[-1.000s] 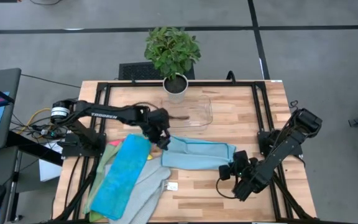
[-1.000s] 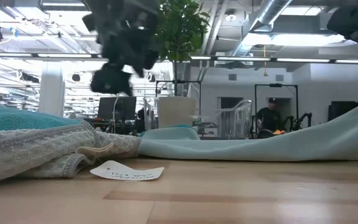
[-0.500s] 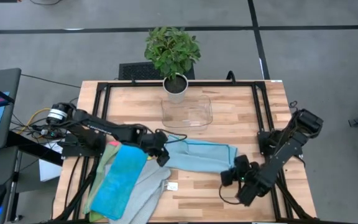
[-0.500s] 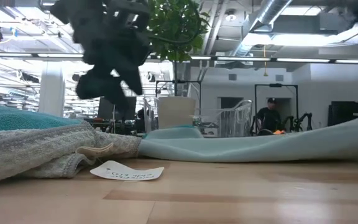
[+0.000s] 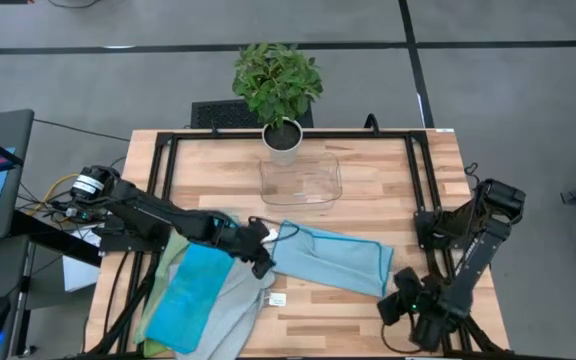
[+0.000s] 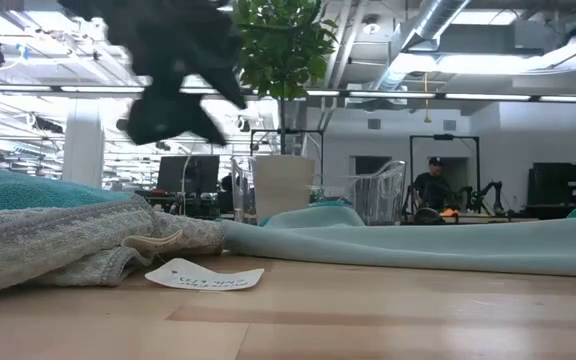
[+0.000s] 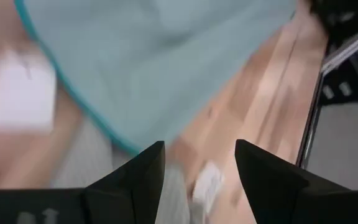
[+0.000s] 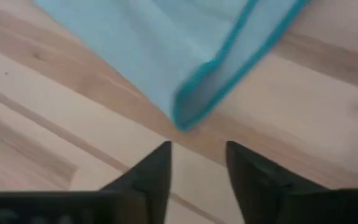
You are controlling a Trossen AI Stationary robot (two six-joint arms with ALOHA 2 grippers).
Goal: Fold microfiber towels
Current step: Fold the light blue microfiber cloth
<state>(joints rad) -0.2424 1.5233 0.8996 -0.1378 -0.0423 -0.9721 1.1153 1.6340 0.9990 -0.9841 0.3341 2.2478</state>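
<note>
A: Item one, right gripper (image 5: 405, 303): near the table's front right corner, just off the corner of the light blue towel (image 5: 330, 257). Fingers (image 8: 149, 171) parted, nothing between them; the teal-edged corner lies on the wood just ahead of them.

B: Item two?

A: Left gripper (image 5: 260, 250): at the towel's opposite end, beside the pile. Fingers (image 7: 143, 171) apart with bare wood and a white tag in the gap; the cloth's teal edge sits just beyond the tips. No grip on it that I can see.

B: The towel itself?

A: Folded over once, by the look of it, lying flat and slanted across the table's (image 5: 388, 180) middle, in front of the clear tray (image 5: 303, 180) and potted plant (image 5: 278, 90). Both grippers stand at its two ends, likely because a cloth this limp needs both ends carried to lie flat.

B: Remaining stock?

A: Bright blue towel (image 5: 190, 297) on top of a grey towel (image 5: 230, 315), with a green one showing at the pile's left edge. Unfolded, I judge.
</note>
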